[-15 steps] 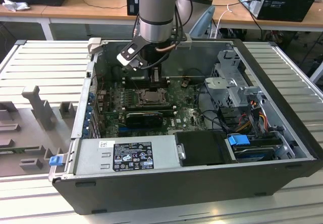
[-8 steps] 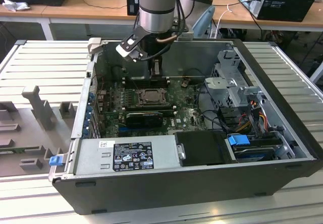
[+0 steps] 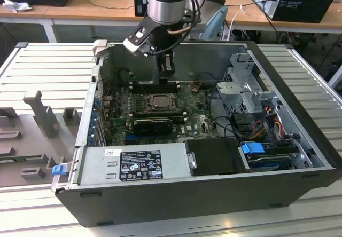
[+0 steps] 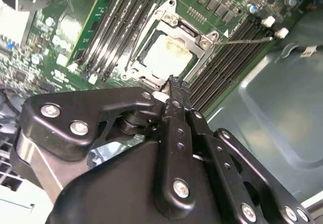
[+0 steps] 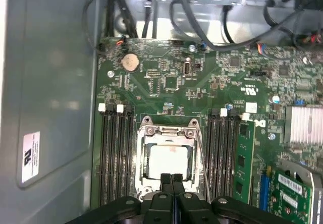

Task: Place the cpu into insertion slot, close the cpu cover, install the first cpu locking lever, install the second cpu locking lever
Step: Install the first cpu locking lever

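Bench (image 3: 43, 61): ribbed grey; the open computer case (image 3: 299, 141) is carried on it.
Arm (image 3: 165, 2): lowered into the far part of the case, above the motherboard (image 5: 171, 82).
Hand (image 5: 171, 179): clenched, its fingers pressed together with nothing held between them. It is poised at the far edge of the insertion slot (image 3: 158, 103).
Cpu cover (image 5: 166, 131): seen lying flat over the slot, so it is judged closed.
Cpu (image 5: 170, 162): seated in the slot, its pale top seen through the cover's window. It lies just to the near side of the fingertips.
Locking lever (image 5: 202, 166): a thin wire, seen along one side of the socket. Whether it is latched cannot be made out. The socket's edge nearest the hand is hidden by the fingers, and the hand's height above it cannot be judged.
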